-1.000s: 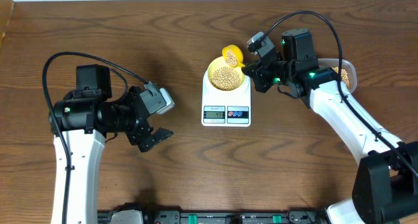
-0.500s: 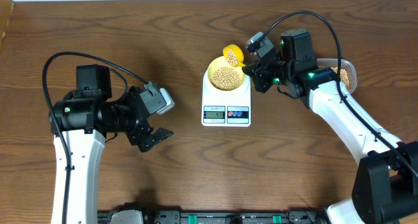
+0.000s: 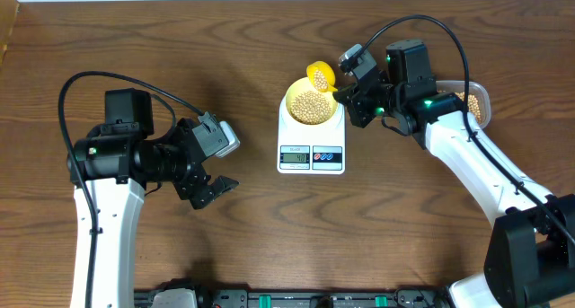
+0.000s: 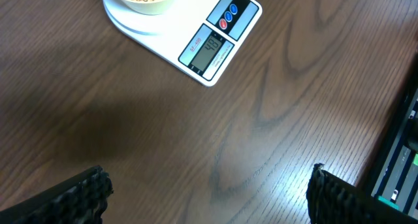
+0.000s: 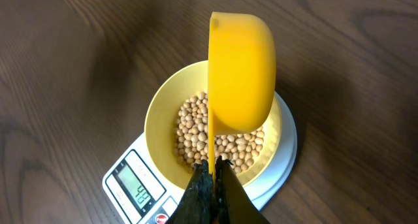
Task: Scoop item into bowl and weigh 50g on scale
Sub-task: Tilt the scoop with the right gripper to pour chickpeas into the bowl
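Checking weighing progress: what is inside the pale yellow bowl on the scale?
Tan grains cover the bottom of the bowl. The tilted yellow scoop, held by the right gripper, hides part of its inside.

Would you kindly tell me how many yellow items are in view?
2: the bowl sitting on the scale, and the scoop held tilted over it by the right gripper.
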